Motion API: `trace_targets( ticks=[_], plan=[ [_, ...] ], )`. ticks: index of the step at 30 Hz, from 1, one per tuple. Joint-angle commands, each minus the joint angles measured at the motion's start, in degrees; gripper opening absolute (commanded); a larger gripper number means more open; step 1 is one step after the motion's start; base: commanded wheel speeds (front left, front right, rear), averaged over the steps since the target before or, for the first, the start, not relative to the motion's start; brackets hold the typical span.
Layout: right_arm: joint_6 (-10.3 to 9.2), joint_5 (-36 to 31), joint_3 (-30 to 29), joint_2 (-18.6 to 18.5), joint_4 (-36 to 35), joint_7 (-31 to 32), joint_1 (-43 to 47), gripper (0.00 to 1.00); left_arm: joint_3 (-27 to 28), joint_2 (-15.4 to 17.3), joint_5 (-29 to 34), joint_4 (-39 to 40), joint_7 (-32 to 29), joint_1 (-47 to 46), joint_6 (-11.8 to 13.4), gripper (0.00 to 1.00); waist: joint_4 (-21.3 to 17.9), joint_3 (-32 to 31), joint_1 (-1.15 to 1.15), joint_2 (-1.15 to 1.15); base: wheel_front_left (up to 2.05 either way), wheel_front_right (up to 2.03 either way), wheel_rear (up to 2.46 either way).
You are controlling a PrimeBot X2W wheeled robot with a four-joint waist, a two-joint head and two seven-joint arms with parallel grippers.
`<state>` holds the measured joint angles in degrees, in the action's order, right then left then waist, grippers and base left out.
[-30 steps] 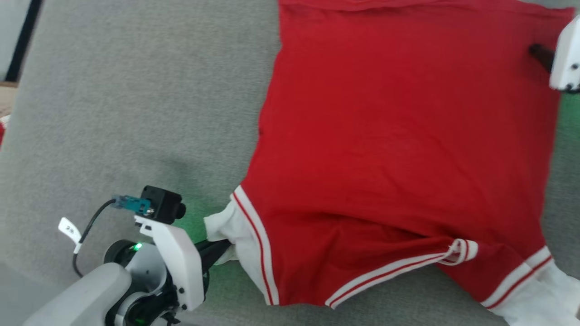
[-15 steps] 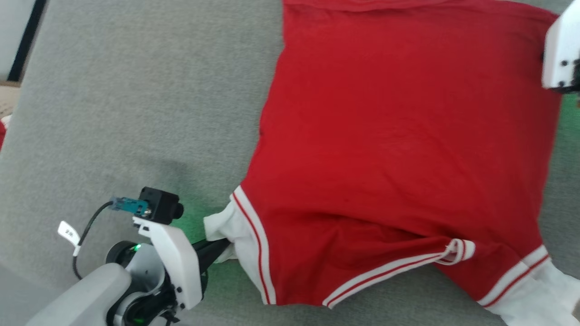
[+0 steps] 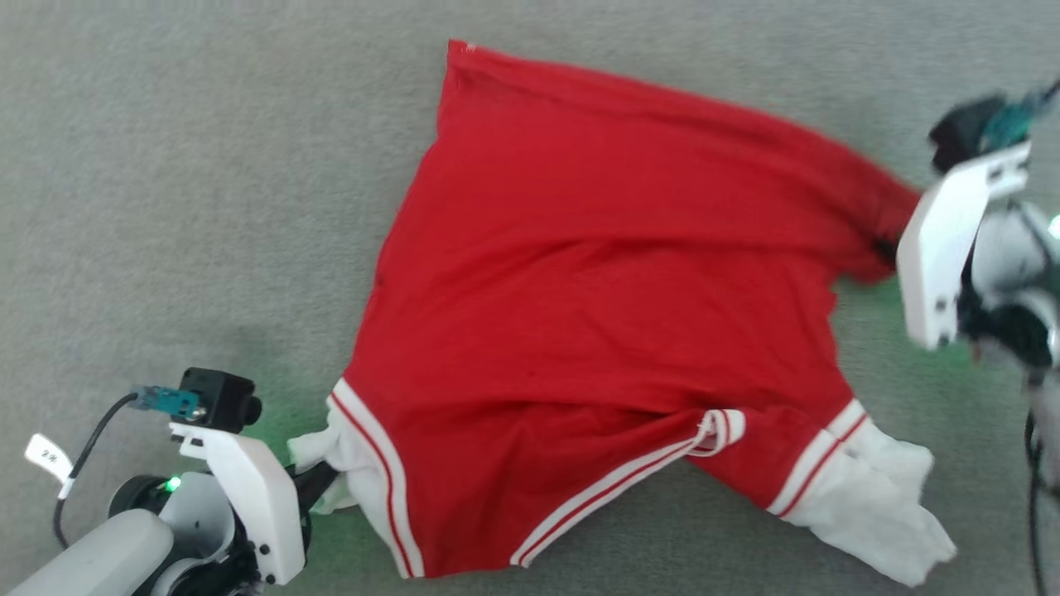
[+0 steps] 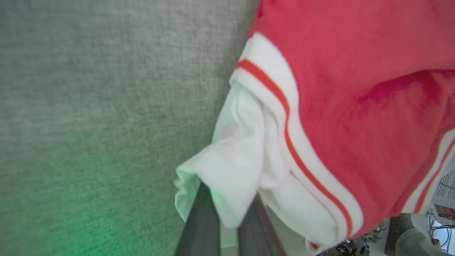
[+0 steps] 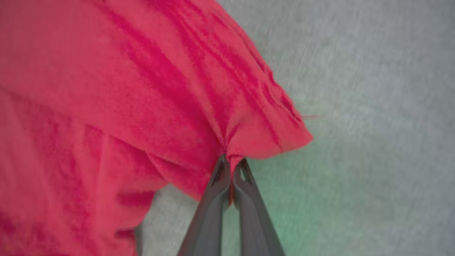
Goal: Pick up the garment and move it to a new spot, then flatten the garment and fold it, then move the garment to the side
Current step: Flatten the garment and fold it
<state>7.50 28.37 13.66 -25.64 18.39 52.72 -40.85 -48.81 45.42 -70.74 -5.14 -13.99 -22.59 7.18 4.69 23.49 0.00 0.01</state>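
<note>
Soft matt knit cloth on garment (image 3: 580,290) w/ ribbed trim. Grey surface (image 3: 207,165): rough, fuzzy fabric. right claw (image 5: 231,164): dark, smooth, matt. Wrist shell (image 3: 944,248): glossy white plastic.

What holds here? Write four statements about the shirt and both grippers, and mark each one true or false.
1. The left gripper is shut on the white sleeve of the shirt. True.
2. The right gripper hangs open above the shirt. False: it is shut on a red edge of it.
3. The shirt lies on a grey surface. True.
4. The shirt's sleeves are black. False: they are white, with red and white striped trim.
</note>
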Motion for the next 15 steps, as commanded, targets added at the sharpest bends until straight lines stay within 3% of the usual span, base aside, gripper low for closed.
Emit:
trace_targets(
  ticks=[1, 8, 11, 15],
  plan=[
    [-0.02, 1.2, -0.5, 0.1, -2.8, 0.9, 3.3, 0.00, 0.8, -1.5, 0.1, -1.2, 1.0, -0.9, 1.9, 0.00, -2.1, -1.5, 0.00, -0.01, 0.00, 0.00, 0.00],
    [-0.02, 2.3, -5.7, 2.0, -17.9, 5.8, 20.0, 0.00, 1.0, 0.6, -0.4, 1.4, 0.5, 0.7, 3.0, 0.00, -5.3, -2.8, 0.00, -0.01, 0.00, 0.00, 0.00],
    [-0.01, 1.4, -9.7, 6.3, -22.9, 5.7, 29.1, 0.00, 1.1, 1.1, -0.5, 2.6, 0.2, 0.7, 3.5, 0.00, -6.1, -2.9, 0.00, -0.01, 0.00, 0.00, 0.00],
    [-0.02, -1.4, -11.8, 10.2, -23.6, 2.4, 35.0, 0.00, 1.1, 1.3, -0.5, 3.0, 0.0, 0.7, 3.7, 0.00, -6.5, -2.9, 0.00, -0.01, 0.00, 0.00, 0.00]
  ],
)
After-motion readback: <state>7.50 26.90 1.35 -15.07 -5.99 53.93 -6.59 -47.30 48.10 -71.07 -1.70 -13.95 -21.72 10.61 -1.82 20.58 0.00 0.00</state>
